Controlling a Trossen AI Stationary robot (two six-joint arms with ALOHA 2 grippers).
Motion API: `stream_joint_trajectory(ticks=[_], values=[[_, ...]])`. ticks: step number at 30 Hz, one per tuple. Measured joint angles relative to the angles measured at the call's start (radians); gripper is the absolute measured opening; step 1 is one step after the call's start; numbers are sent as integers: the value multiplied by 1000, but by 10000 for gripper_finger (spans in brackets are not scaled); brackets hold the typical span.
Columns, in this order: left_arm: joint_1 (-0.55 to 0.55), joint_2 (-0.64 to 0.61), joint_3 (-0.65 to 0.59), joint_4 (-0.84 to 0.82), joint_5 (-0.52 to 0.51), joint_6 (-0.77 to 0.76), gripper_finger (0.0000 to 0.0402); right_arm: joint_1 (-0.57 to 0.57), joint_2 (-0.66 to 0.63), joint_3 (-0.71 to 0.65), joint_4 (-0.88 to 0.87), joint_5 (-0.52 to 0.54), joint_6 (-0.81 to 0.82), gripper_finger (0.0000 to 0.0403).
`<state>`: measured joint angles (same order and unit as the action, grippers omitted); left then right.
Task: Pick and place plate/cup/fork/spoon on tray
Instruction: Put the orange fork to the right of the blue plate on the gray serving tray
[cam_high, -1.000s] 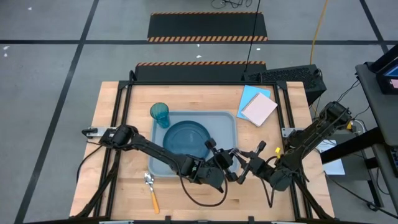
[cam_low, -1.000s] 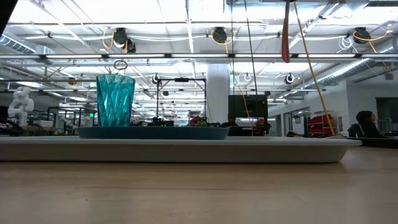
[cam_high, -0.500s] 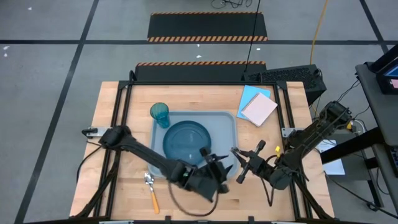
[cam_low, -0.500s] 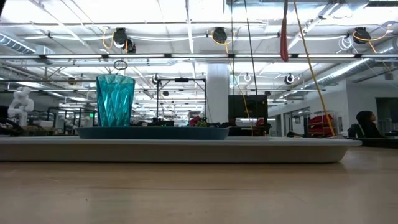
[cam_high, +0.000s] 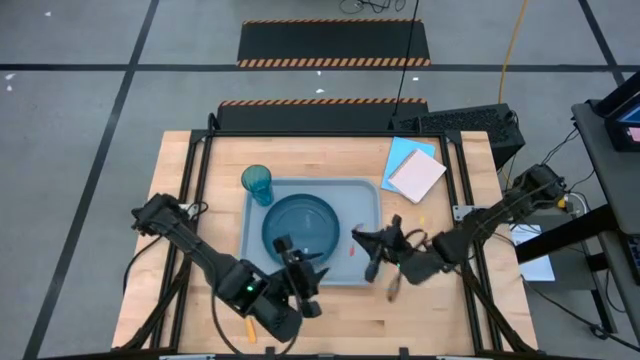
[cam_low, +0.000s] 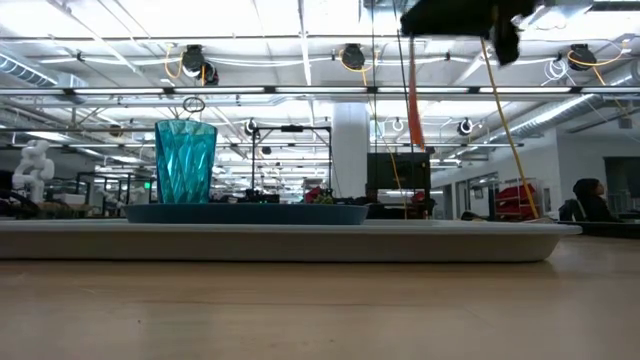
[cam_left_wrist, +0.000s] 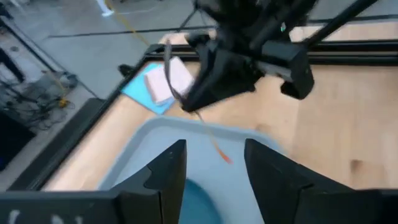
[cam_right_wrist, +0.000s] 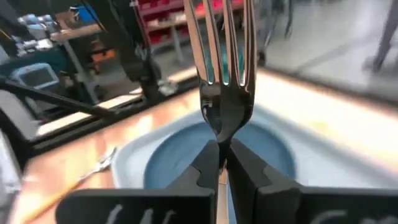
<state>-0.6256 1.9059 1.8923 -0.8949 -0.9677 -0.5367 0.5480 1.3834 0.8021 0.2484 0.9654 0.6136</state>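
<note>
the left gripper (cam_high: 300, 285) is hovering at the near edge of the tray (cam_high: 365, 190), its 2 fingers (cam_left_wrist: 166, 171) spread apart and holding nothing. just beside that arm, the spoon (cam_high: 240, 291) is lying on the table (cam_high: 190, 180), mostly hidden, with its handle end showing. the right gripper (cam_high: 372, 243) is hanging over the tray's right side, its fingers (cam_right_wrist: 208, 163) pinched tight on the fork (cam_right_wrist: 225, 59), which is standing up from them with the tines clear above; the orange handle (cam_high: 356, 240) is sticking out below the claw, above the tray floor. the plate (cam_high: 300, 222) is sitting in the middle of the tray. farther back, the cup (cam_high: 256, 183) is standing upright at the tray's far left corner. beyond the tray to the right, a notepad (cam_high: 417, 175) is resting on a blue sheet (cam_high: 400, 155).
</note>
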Motion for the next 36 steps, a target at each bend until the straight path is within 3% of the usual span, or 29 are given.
stream_joint_trajectory(ticks=[6,10,21,28,31,36], values=[[-10,-14,0,-115,20,-103,148,-164,0,0,-222,-188,263,4],[-13,-9,0,-148,30,-103,147,-229,2,0,-275,-269,331,5],[24,-10,0,-148,27,-43,147,-261,0,0,-283,-391,425,6],[72,-10,0,-146,26,-35,147,-282,45,0,-311,-424,627,6],[91,-10,0,-143,27,-33,147,-294,95,1,-285,-482,745,6],[108,-10,0,-109,30,13,147,-331,151,0,-275,-582,805,6]])
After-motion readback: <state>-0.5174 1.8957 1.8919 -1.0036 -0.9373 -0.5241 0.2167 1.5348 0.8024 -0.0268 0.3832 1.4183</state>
